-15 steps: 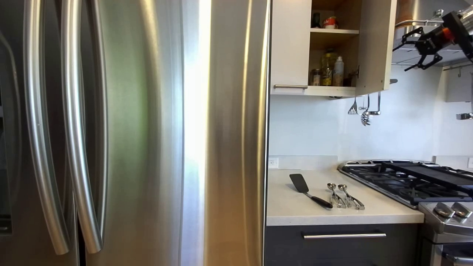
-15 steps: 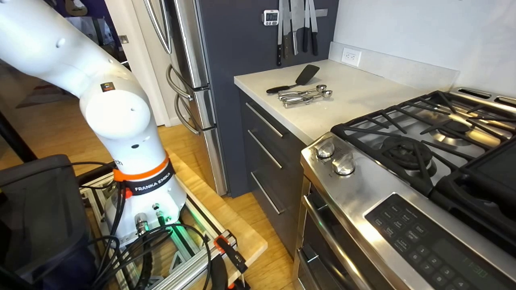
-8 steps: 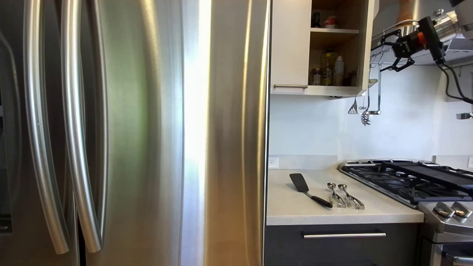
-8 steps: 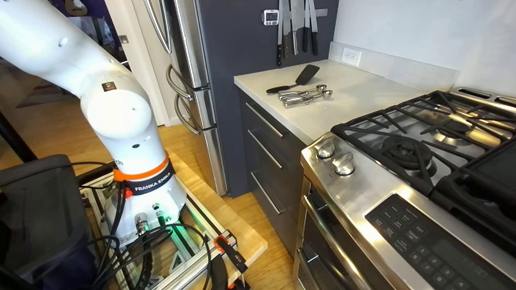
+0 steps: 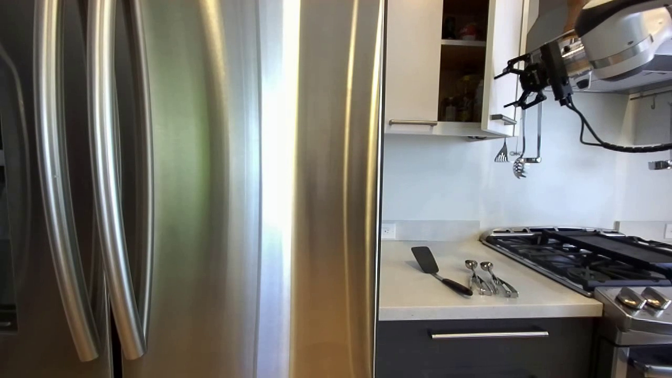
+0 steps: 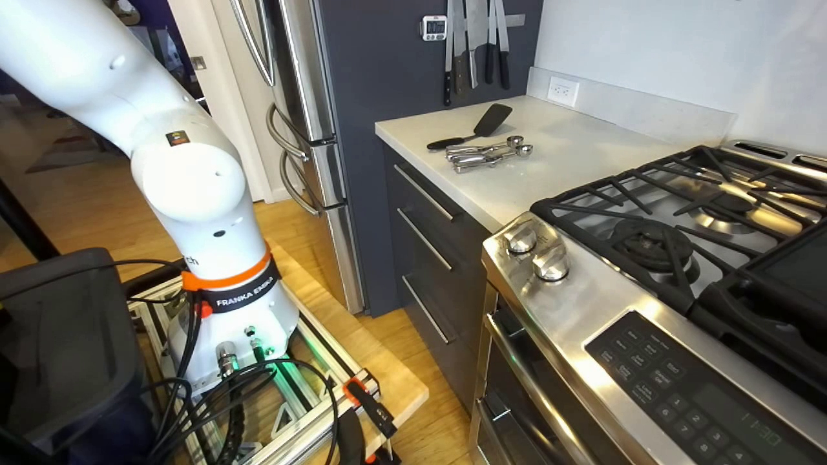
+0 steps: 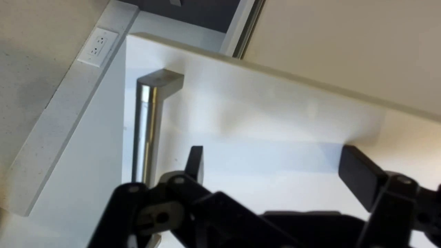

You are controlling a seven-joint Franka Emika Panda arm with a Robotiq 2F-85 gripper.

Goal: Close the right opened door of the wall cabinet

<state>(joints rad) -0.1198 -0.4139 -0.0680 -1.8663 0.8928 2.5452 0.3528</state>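
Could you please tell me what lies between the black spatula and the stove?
Two metal scoops lie between them on the counter, in both exterior views.

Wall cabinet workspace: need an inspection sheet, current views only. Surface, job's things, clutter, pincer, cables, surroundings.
Surface: pale countertop, beside the stove.
Job's things: right cabinet door partly open; its bar handle, on the outer face, is not gripped.
Clutter: black spatula and two metal scoops lying on the countertop.
Pincer: open, nothing seen in its grasp, in front of the door's outer face; contact cannot be told.
Cables: dark cable hangs below the arm; black cables loop loosely by its base.
Surroundings: refrigerator; knives on a dark panel; hanging utensils; left cabinet door shut.
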